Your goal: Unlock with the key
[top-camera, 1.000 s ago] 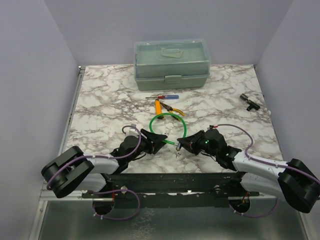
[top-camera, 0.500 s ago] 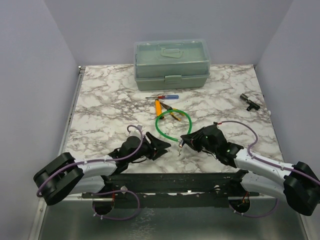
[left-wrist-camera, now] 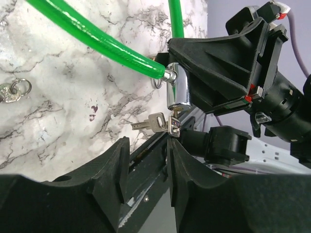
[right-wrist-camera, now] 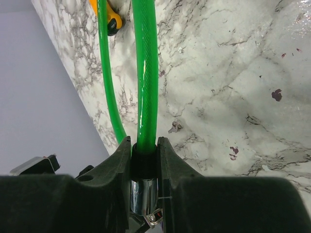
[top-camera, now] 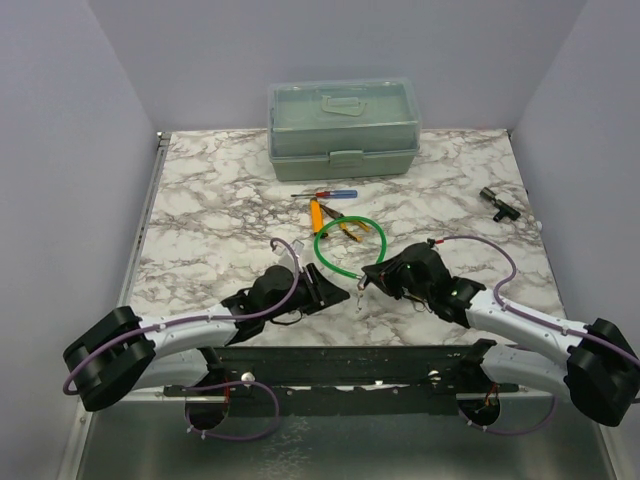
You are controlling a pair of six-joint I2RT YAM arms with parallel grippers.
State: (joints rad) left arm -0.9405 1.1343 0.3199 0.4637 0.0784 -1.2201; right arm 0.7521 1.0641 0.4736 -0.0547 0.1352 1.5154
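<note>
Your key [left-wrist-camera: 146, 125] hung under the chrome lock [left-wrist-camera: 178, 90], just past the fingertips of your left claw [left-wrist-camera: 147, 150], whose jaws stood apart and empty. Your right claw [right-wrist-camera: 144, 155] was clamped on the lock, where the green cable [right-wrist-camera: 146, 73] enters it. Both claws worked near the near edge of the table [top-camera: 200, 200], with marble showing out to both side edges. You had one cable, one toolbox [top-camera: 343, 125], one screwdriver [top-camera: 325, 195], one pliers [top-camera: 335, 220], and one small ringed piece [left-wrist-camera: 10, 92] lying loose.
</note>
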